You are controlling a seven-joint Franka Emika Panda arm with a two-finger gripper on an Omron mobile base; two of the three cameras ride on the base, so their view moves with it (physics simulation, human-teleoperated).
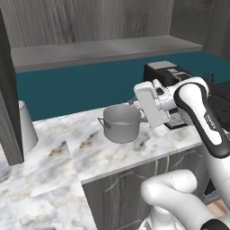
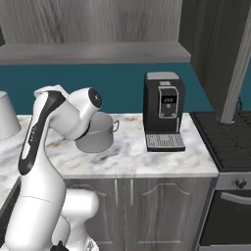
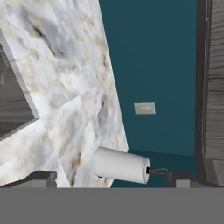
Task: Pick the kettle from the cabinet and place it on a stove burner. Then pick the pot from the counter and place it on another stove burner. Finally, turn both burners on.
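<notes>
Fingertips of my pincer (image 3: 111, 178) showed as two dark stubs far apart at the bottom of the hand view, so it stood wide open and held nothing. In the right base view my own forearm and hand covered the pincer. The pot (image 1: 121, 123) sat on the counter (image 1: 54, 148), just beside my hand; from the right my wrist hid the upper left part of the pot (image 2: 100, 132), leaving one loop handle visible. The coffee machine (image 2: 164, 110) stood farther right on the counter (image 2: 132, 157), and from the left my arm cut off most of it. The stove burners (image 2: 228, 135) were cropped by the frame edge. The cabinet (image 1: 103, 49) shelf lay above. A white cylinder (image 3: 121, 165) lay across the hand view against the teal wall (image 3: 148, 65).
</notes>
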